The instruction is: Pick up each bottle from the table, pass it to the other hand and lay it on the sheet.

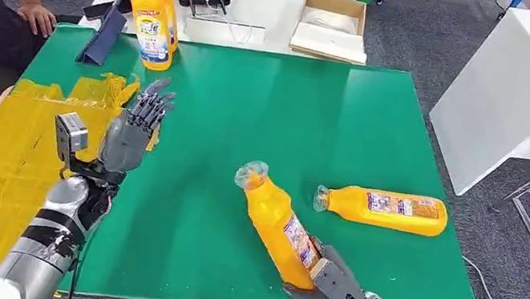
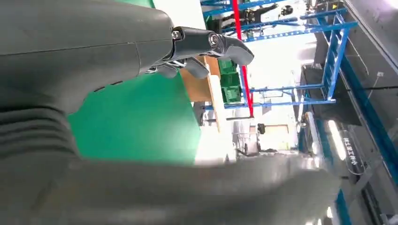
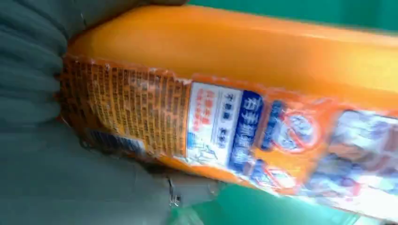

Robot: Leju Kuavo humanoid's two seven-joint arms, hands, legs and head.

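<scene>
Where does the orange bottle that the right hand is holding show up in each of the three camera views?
Head view: the held bottle leans tilted at lower centre, its base in the right hand.
Left wrist view: not in it; the left hand is there, fingers apart, holding nothing.
Right wrist view: its orange body and label span the picture, close up.
Shared landmark: the green table, also seen at and.

Left hand [image 1: 132, 131] raised, fingers [image 1: 152, 102] apart; right hand [image 1: 333, 281] clasped around a load.
</scene>
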